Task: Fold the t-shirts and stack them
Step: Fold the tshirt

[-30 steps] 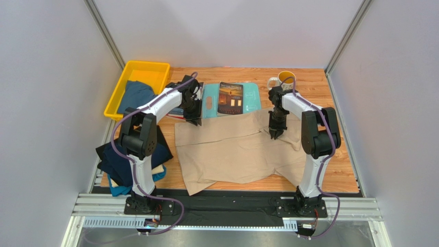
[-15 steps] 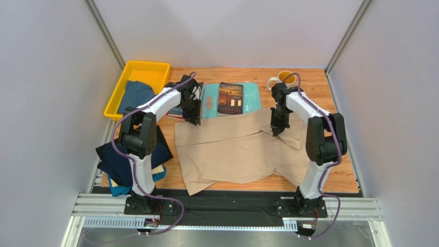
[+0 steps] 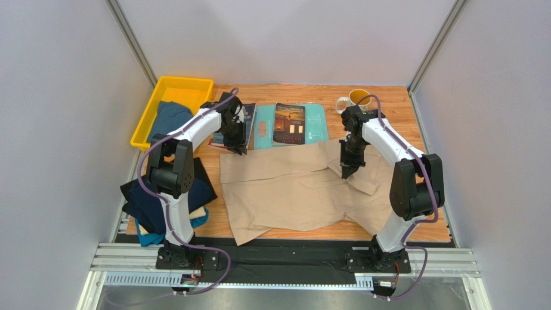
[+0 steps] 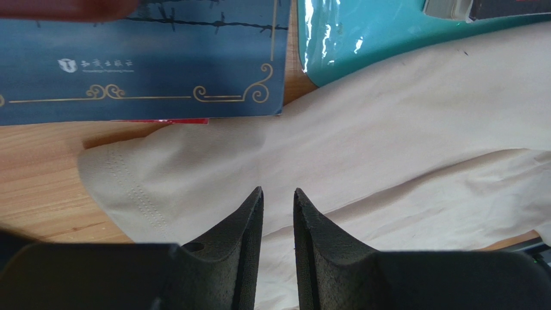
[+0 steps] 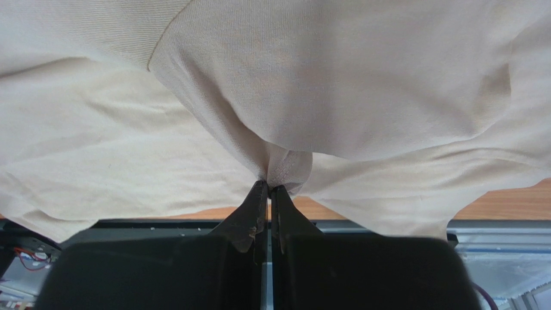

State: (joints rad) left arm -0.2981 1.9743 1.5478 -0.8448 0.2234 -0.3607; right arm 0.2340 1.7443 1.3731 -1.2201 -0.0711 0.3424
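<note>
- One beige shirt point(image 3: 291, 187) is in work. It lies spread across the middle of the worktop point(image 3: 427, 219), mostly flat, with its far right part turned over onto itself.
- Apart from the blue one in the yellow bin, none of the shirts looks fully folded or neatly stacked. I judge the task to be past its start, with the first fold of the beige shirt under way.
- The right gripper point(image 3: 345, 173) has its jaws pressed together on a pinch of beige cloth, and the turned-over flap hangs from that pinch.
- The left gripper point(image 3: 238, 150) sits over the shirt's far left corner. Its jaws stand a narrow gap apart with nothing visible between them, and the corner lies flat on the wood.
- A navy shirt point(image 3: 139, 206) is heaped at the near left edge, with a teal shirt point(image 3: 149, 239) showing beneath it.
- A blue shirt point(image 3: 171, 119) lies folded in the yellow bin point(image 3: 184, 81) at the far left.
- The navy and teal shirts look unfolded, so most of the work remains.
- The left arm covers part of the navy heap, so I cannot tell how many shirts it holds. Only an edge of the teal shirt shows.
- I cannot tell whether the left fingertips touch the cloth or hover just above it.
- The right wrist view is almost filled with cloth, so how much is gathered in the pinch is hard to judge.
- A book point(image 4: 142, 58) and a teal board point(image 4: 388, 32) lie just beyond the shirt's far edge, cut off in the left wrist view.
</note>
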